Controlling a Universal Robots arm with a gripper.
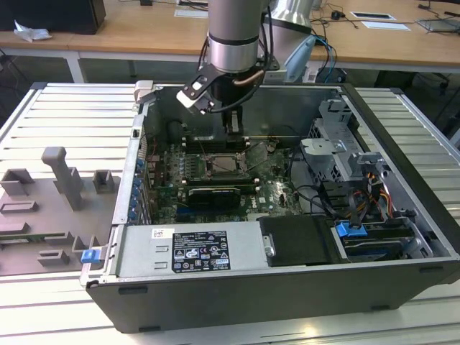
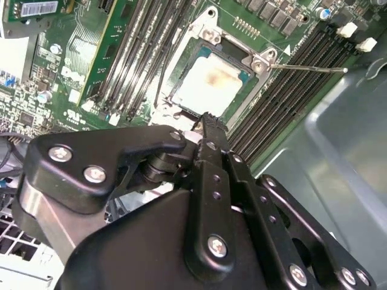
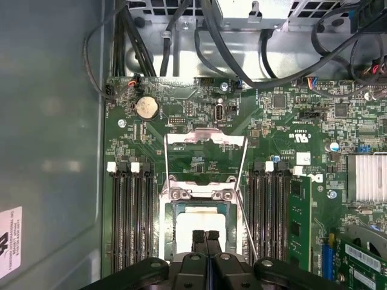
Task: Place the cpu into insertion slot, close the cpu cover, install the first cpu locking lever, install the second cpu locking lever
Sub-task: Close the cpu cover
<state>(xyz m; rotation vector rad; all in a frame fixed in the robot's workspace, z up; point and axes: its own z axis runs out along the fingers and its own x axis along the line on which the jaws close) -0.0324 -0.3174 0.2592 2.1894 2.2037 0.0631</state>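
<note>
Gripper (image 1: 231, 128), closed on nothing, is pictured mid-frame in the exterior view above the socketed cpu (image 2: 211, 84), judged light, fragile, best held by its edges.

The exterior view stands off the arm (image 1: 231, 43), high above one long side of the open computer case (image 1: 215, 309), and looks down at a slant from far enough back to take in the whole case and the ribbed table (image 1: 72, 108) around it. The first wrist view faces almost straight down on the green board (image 3: 284, 121) from close above, the gripper (image 3: 205, 235) just inside its frame. The second wrist view sits nearer still, behind the gripper's black links, looking along them at a tilt. All three share the chip socket (image 1: 224, 167) and the memory slots (image 3: 130, 217) flanking it.
</note>
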